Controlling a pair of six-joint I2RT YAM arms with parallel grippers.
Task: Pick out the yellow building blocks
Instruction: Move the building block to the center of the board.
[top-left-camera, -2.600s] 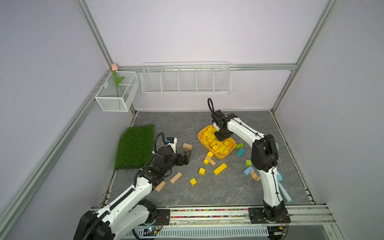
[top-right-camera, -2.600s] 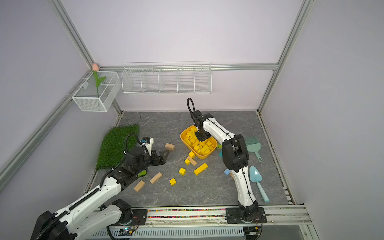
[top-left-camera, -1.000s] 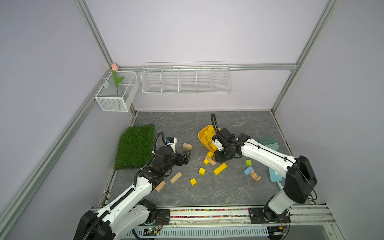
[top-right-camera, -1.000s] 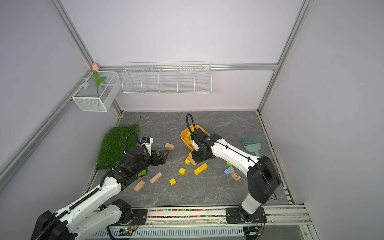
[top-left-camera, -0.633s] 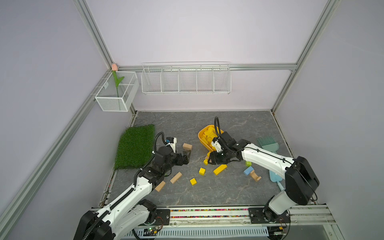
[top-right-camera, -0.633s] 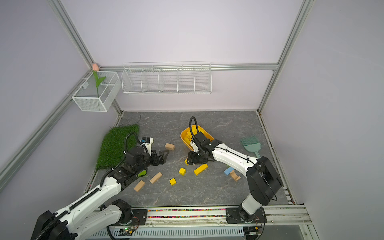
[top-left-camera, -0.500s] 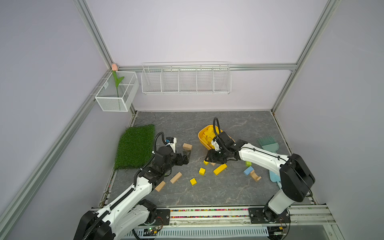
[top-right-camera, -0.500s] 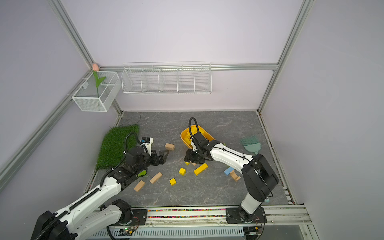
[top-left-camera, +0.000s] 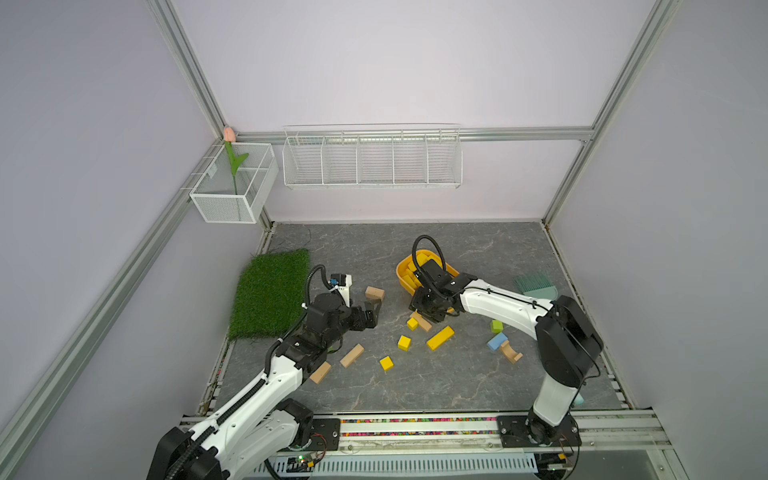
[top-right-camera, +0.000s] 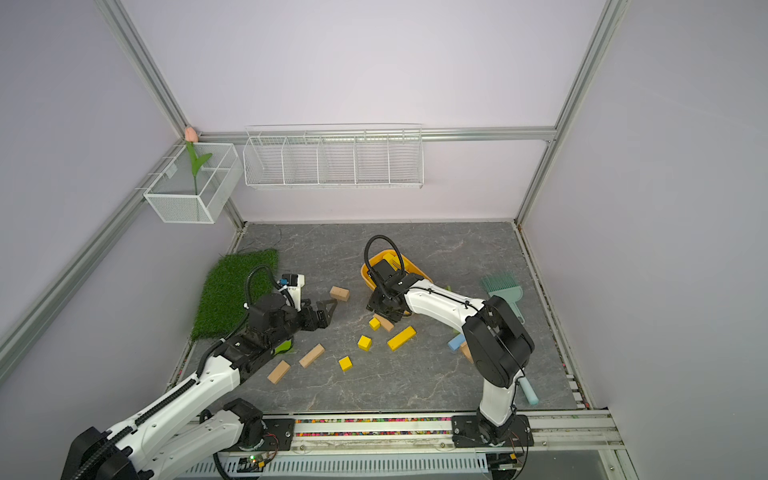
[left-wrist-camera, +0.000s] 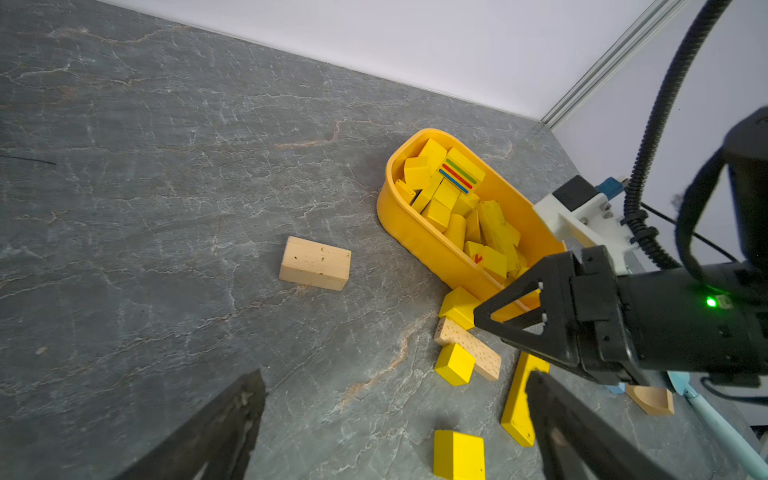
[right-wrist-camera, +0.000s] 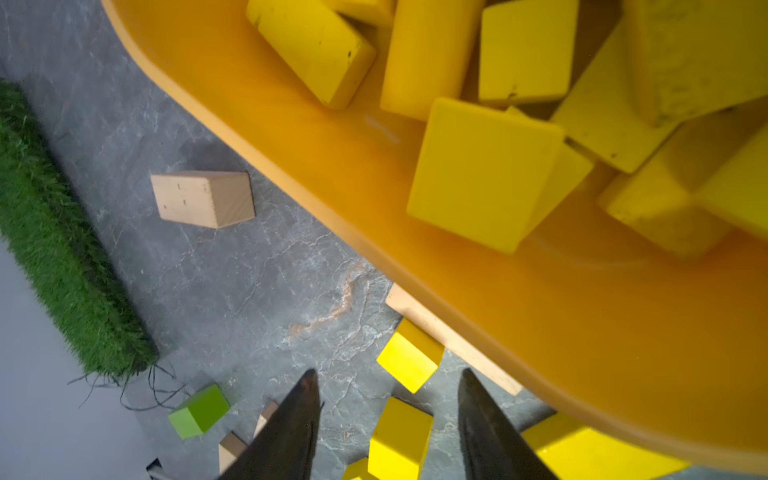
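Presently the right gripper (right-wrist-camera: 387, 374) stands unclenched and empty above a yellow painted wooden cube (right-wrist-camera: 399, 436) on the floor (right-wrist-camera: 249, 270) beside the orange plastic tub (right-wrist-camera: 332, 137) holding most yellow building blocks (left-wrist-camera: 453, 199). The left gripper (left-wrist-camera: 395, 376) gapes. Cube likely light, rigid, slick: pinch opposite flat faces.

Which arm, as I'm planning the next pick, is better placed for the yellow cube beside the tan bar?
Right. The right gripper hangs open close over the cube; the left gripper, also open, is farther off, near a tan block.
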